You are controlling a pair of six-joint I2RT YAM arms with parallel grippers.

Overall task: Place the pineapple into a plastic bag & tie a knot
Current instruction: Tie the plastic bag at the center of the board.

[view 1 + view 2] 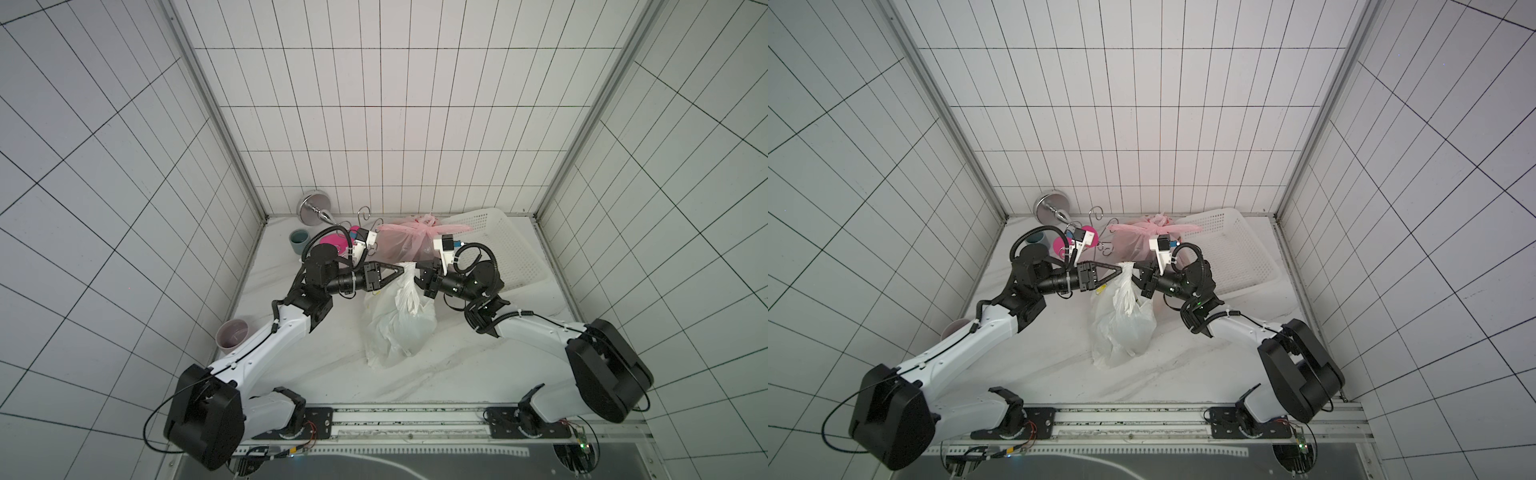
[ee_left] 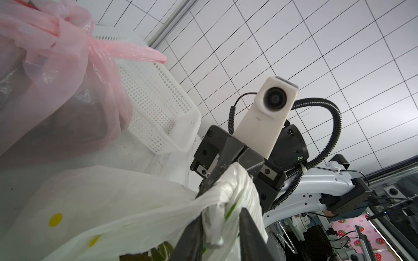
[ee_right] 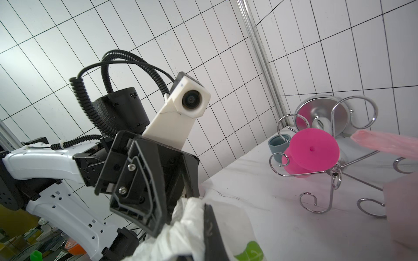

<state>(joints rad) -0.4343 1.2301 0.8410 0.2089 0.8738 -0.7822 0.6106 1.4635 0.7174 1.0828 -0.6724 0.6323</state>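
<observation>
A white plastic bag (image 1: 399,324) with yellow and green print stands in the middle of the table, its top pulled up between both grippers. The pineapple (image 2: 156,252) is inside it; only green leaves and a brown patch show at the bag's mouth in the left wrist view. My left gripper (image 1: 402,270) comes in from the left, and its fingers (image 2: 192,235) sit on either side of a bunched strand of the bag's top. My right gripper (image 1: 420,272) faces it from the right, shut on the other bunched handle (image 3: 181,226).
A tied pink bag (image 1: 407,241) lies just behind the grippers against a white perforated basket (image 1: 498,249). A chrome hook stand (image 3: 334,171) with pink cups (image 3: 314,149) and a blue-grey cup (image 1: 298,241) stand at the back left. A lilac cup (image 1: 232,334) sits by my left forearm.
</observation>
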